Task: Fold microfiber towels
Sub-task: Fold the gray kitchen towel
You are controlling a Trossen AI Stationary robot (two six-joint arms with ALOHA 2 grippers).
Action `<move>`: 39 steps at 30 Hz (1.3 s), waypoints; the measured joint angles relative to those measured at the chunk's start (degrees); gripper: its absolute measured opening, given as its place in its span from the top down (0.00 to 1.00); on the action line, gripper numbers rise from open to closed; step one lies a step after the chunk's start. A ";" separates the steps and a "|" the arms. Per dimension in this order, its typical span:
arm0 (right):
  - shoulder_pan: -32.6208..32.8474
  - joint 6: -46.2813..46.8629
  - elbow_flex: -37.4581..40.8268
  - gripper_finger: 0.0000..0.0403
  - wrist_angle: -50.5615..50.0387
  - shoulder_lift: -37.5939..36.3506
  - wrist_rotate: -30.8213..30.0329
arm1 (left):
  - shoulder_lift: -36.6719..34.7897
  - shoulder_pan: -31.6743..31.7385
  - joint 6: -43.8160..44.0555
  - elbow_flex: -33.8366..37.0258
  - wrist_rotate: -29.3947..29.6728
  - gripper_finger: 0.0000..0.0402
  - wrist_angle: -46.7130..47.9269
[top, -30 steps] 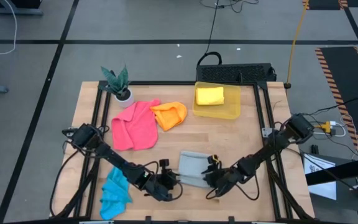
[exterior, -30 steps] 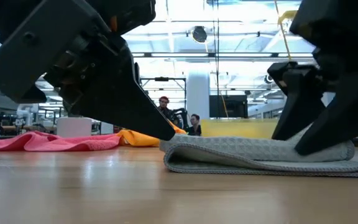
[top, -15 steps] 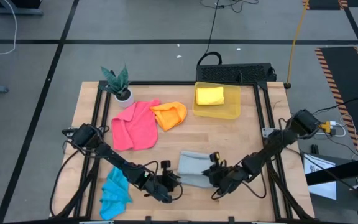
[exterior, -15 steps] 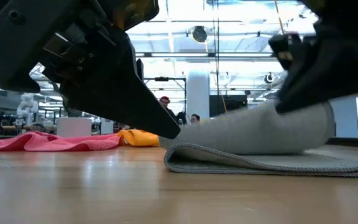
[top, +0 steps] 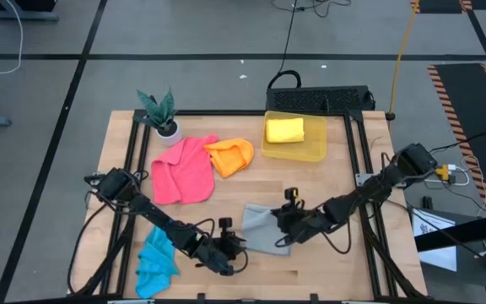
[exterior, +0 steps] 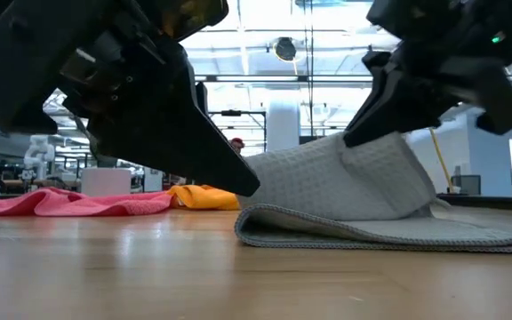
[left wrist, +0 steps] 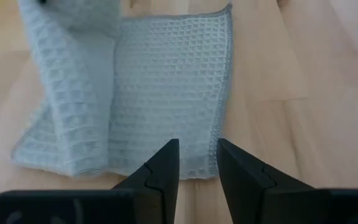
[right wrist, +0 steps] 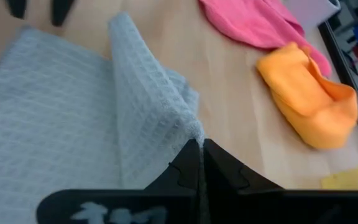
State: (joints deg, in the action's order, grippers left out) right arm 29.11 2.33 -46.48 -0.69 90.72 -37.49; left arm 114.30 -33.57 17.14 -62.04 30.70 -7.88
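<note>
1. The low view shows the grey towel (exterior: 345, 191) lifted into a hump above its flat lower layer on the tabletop (exterior: 149, 276)
2. Right gripper (right wrist: 199, 149) fingers pinch the grey towel's waffle-weave edge
3. Left gripper (left wrist: 197, 163) fingers stand slightly apart at the grey towel's hemmed edge, holding nothing

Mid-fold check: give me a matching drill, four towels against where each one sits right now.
Towels:
1. grey towel
2. yellow towel
3. blue towel
4. orange towel

Places:
A. inside the plastic bin
B. pinched at one edge by the right pincer
C. touching the pink towel
D. at the table's front edge, under the left arm

Pairs: 1-B, 2-A, 3-D, 4-C
</note>
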 joint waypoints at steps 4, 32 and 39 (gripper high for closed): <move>-1.17 0.73 0.00 0.99 -2.14 -1.36 -0.41 | 0.00 -1.28 -6.95 -0.20 9.13 0.72 -2.61; -0.56 8.88 5.22 0.99 -5.87 -7.74 4.74 | -0.02 11.72 -34.69 -0.29 1.82 0.47 -10.06; 1.43 7.11 5.22 0.99 -2.53 -7.74 4.84 | -0.02 12.67 -33.76 -0.28 3.05 0.47 -9.80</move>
State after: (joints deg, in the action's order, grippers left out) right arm 30.53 9.44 -41.25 -3.23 82.98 -32.65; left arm 114.28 -20.90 -16.62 -62.33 33.75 -17.68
